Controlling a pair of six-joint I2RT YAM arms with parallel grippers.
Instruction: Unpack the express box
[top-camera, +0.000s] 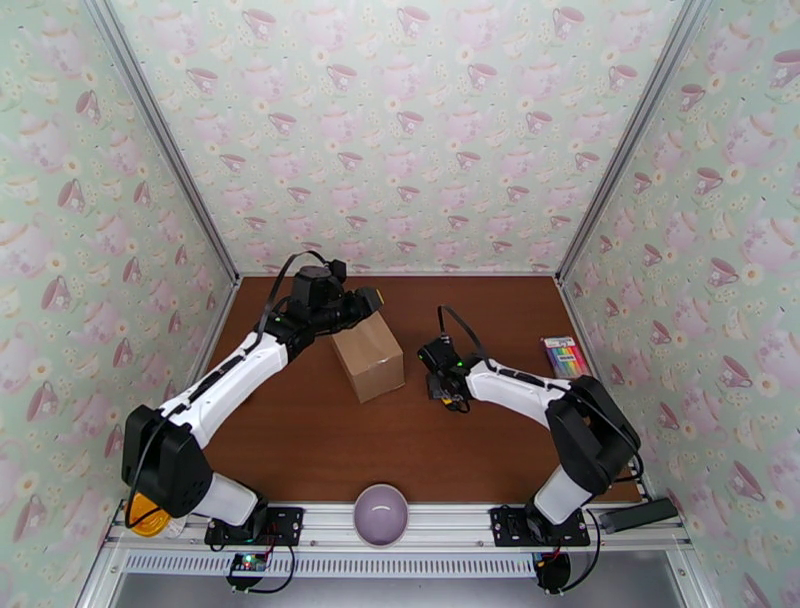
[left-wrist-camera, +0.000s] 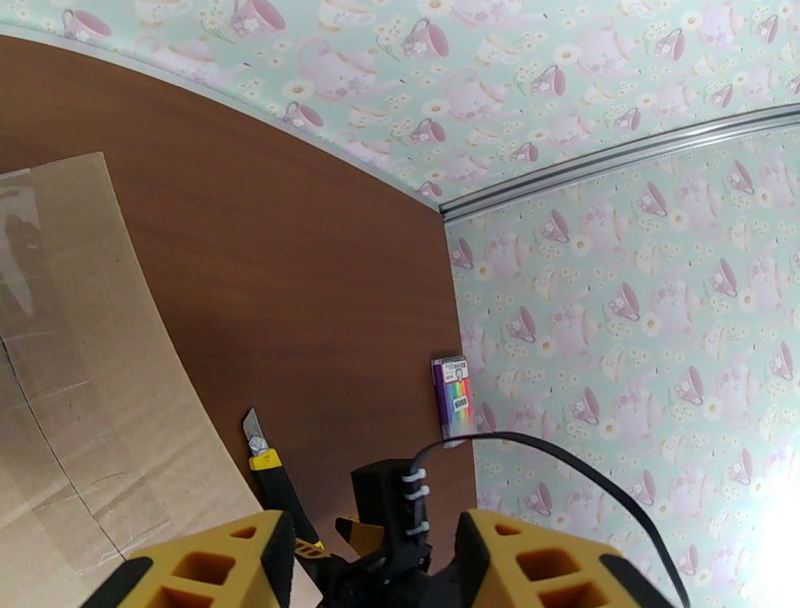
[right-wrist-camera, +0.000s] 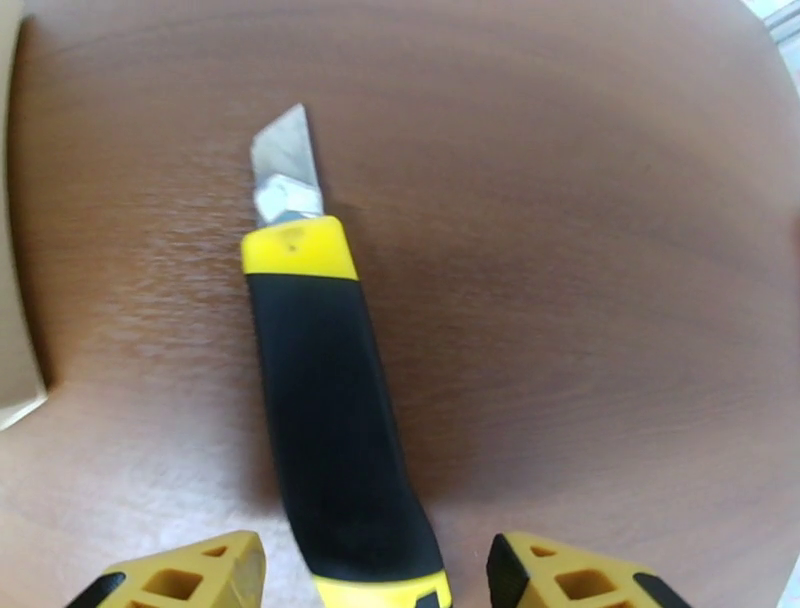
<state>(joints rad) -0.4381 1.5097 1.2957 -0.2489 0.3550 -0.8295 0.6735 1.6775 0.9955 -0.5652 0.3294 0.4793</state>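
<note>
Knife (right-wrist-camera: 335, 420) lies on table (top-camera: 300, 440), right of express box (top-camera: 369, 357).

Top cam sits high up behind the arm bases, tilted down and forward, far enough back to take in the whole table (top-camera: 300, 450) up to the back wall. Left wrist cam is well above the table, looking down past the express box (left-wrist-camera: 80, 400), facing across toward the right-hand wall. Right wrist cam looks nearly straight down, super close on the utility knife (right-wrist-camera: 320, 420). Both wrist cams catch that knife; top and left wrist share the box and the marker pack (left-wrist-camera: 453, 398).
</note>
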